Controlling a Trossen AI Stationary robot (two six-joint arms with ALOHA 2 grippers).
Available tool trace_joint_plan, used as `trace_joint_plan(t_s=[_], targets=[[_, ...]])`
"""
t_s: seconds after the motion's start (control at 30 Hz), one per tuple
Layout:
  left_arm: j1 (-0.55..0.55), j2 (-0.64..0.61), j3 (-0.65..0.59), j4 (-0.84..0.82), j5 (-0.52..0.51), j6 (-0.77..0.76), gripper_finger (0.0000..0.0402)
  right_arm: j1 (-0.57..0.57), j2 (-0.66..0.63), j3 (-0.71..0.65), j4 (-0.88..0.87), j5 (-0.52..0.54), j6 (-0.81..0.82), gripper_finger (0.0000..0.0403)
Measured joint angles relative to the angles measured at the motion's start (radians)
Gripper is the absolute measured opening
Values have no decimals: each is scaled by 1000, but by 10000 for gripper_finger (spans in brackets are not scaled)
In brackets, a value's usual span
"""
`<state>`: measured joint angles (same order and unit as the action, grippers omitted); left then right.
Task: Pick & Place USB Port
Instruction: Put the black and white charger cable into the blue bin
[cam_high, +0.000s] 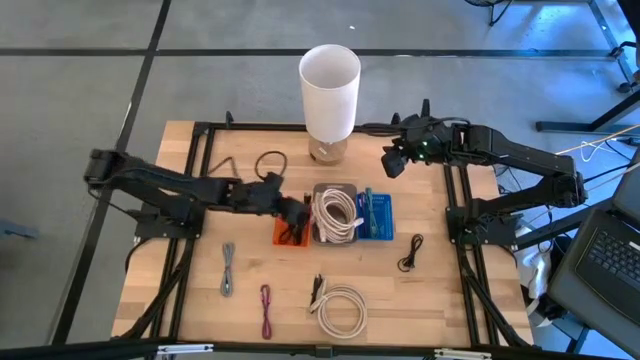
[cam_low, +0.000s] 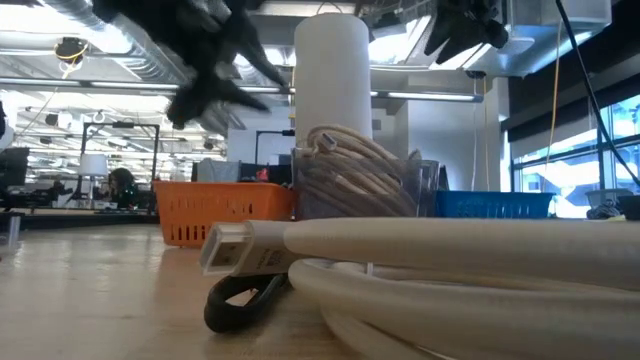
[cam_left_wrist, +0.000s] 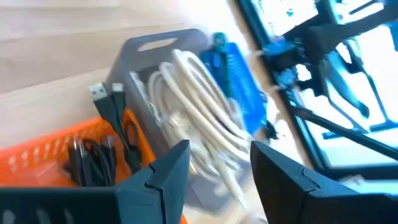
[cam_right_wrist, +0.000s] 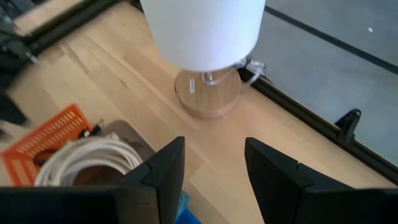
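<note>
Over the orange basket (cam_high: 288, 235), at centre frame in the high view, the left gripper (cam_high: 296, 214) hovered with its fingers apart and nothing between them. Below it, the black USB cable (cam_left_wrist: 109, 134) lay bundled inside that basket, its two plugs poking up over the rim toward the grey bin (cam_high: 335, 190) of white cables (cam_high: 337, 215); the bundle's long axis could not be told. At upper right, the right gripper (cam_high: 392, 162) waited beside the lamp (cam_high: 329, 92), fingers apart and empty.
</note>
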<state>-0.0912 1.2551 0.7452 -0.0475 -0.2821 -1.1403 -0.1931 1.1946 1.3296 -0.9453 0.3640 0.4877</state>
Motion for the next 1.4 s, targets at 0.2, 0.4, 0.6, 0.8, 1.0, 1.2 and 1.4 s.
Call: trace_joint_plan(t_s=[0.2, 0.4, 0.6, 0.8, 1.0, 1.2, 1.4], targets=[[-155, -238, 0, -223, -136, -84, 152, 23, 0, 0, -68, 0, 13, 170], [-464, -344, 1, -399, -388, -381, 138, 35, 0, 0, -109, 6, 33, 170], [-717, -238, 2, -550, -458, -839, 120, 35, 0, 0, -111, 10, 32, 170], [-840, -70, 42, -619, -373, -1168, 100, 35, 0, 0, -111, 11, 27, 170], [-837, 56, 244, -1015, -70, -1281, 79, 35, 0, 0, -111, 35, 24, 170], [-828, 134, 323, -1228, 34, -1275, 67, 35, 0, 0, -97, 36, 25, 170], [-815, 210, 322, -1229, 68, -1266, 66, 35, 0, 0, -83, 36, 28, 170]])
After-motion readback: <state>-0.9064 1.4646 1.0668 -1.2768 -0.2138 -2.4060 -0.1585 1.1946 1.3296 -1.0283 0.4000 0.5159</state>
